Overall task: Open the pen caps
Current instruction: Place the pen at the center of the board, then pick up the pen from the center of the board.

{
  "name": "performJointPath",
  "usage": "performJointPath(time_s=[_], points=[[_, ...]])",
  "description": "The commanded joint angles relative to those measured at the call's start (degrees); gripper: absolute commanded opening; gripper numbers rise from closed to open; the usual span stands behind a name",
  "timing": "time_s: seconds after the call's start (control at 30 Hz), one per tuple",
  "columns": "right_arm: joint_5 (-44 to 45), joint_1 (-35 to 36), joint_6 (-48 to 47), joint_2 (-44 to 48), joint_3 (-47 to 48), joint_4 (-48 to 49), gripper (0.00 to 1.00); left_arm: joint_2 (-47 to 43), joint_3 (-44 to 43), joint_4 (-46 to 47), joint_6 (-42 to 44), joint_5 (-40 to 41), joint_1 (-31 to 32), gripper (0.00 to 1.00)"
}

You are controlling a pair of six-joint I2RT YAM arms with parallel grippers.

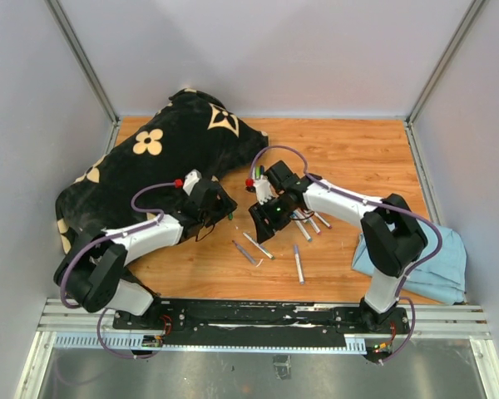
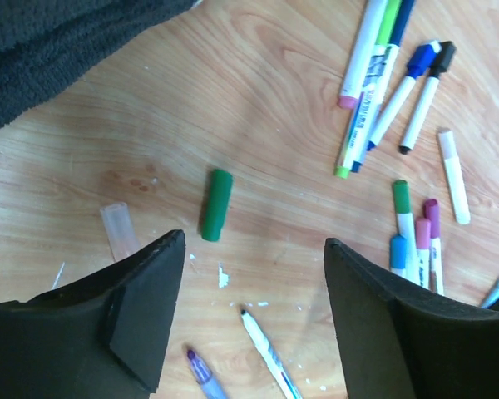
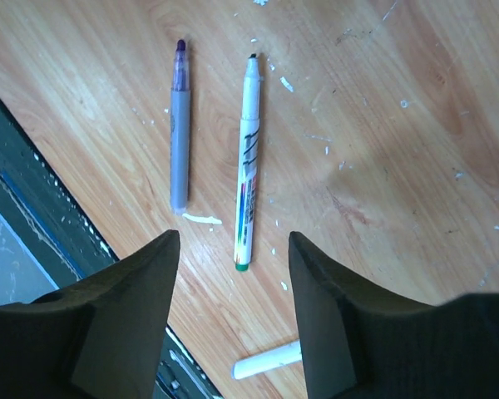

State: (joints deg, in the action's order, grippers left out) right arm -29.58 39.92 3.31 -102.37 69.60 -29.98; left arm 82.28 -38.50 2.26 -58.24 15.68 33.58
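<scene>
My left gripper [image 1: 223,209] is open and empty, hovering over the wood table in the left wrist view [image 2: 254,241]. A loose green cap [image 2: 216,204] and a clear cap [image 2: 116,226] lie just ahead of it. Capped markers lie to its right, with green [image 2: 400,196], purple [image 2: 432,209], pink [image 2: 422,233] and blue [image 2: 397,249] caps. A further bundle has blue [image 2: 417,60] and black [image 2: 443,54] caps. My right gripper [image 1: 263,228] is open and empty [image 3: 233,237] above an uncapped grey-purple pen [image 3: 180,125] and an uncapped white pen [image 3: 249,158].
A black blanket with tan flower prints [image 1: 166,154] lies at the back left, close to the left arm. A blue cloth [image 1: 428,258] lies at the right edge. A white marker [image 3: 270,362] lies near the black front rail [image 1: 258,316]. Small white flecks dot the wood.
</scene>
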Motion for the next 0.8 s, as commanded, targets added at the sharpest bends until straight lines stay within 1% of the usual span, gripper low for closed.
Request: performJointPath(time_s=[0.0, 0.03, 0.07, 0.1, 0.13, 0.17, 0.27, 0.37, 0.4, 0.57, 0.67, 0.77], points=[[-2.0, -1.6, -4.3, 4.4, 1.6, -3.2, 0.58, -5.8, -0.7, -3.0, 0.6, -1.8, 0.4, 0.73], [-2.7, -1.9, -5.3, 5.4, 1.4, -3.5, 0.61, -7.2, -1.3, -4.1, 0.8, -2.0, 0.4, 0.77], [-3.3, -2.3, -6.2, 6.3, 1.4, -4.0, 0.62, -8.6, -2.4, -5.5, 1.0, -1.8, 0.5, 0.79], [-3.7, -2.6, -7.1, 7.4, 1.3, -4.8, 0.62, -10.3, -3.7, -7.9, 1.3, -1.6, 0.7, 0.84], [-4.6, -3.0, -8.3, 7.9, 1.3, -5.1, 0.64, -11.5, -5.0, -9.7, 1.6, -1.3, 0.7, 0.87], [-5.6, -3.5, -9.4, 9.0, 1.3, -6.1, 0.65, -12.7, -6.6, -11.4, 1.9, -1.0, 0.9, 0.93], [-9.1, -5.8, -13.7, 11.0, 1.7, -8.9, 0.68, -16.0, -11.7, -15.6, 2.2, 1.3, 3.0, 0.99], [-12.5, -9.3, -17.6, 13.0, 2.3, -11.0, 0.7, -18.2, -18.1, -18.3, 1.9, 4.3, 6.5, 0.99], [-13.4, -10.5, -18.8, 13.7, 2.3, -11.6, 0.72, -18.6, -20.4, -19.1, 1.9, 4.9, 7.5, 0.99], [-21.6, -18.0, -27.0, 15.8, 2.6, -15.2, 0.75, -18.7, -33.4, -25.0, 2.5, 7.4, 12.2, 0.99], [-24.1, -21.0, -29.2, 16.2, 2.7, -16.8, 0.75, -20.0, -36.7, -25.1, 2.8, 7.0, 13.5, 0.99], [-24.9, -22.8, -30.1, 16.3, 2.5, -17.1, 0.75, -21.0, -37.9, -24.7, 2.8, 6.1, 13.7, 0.99]])
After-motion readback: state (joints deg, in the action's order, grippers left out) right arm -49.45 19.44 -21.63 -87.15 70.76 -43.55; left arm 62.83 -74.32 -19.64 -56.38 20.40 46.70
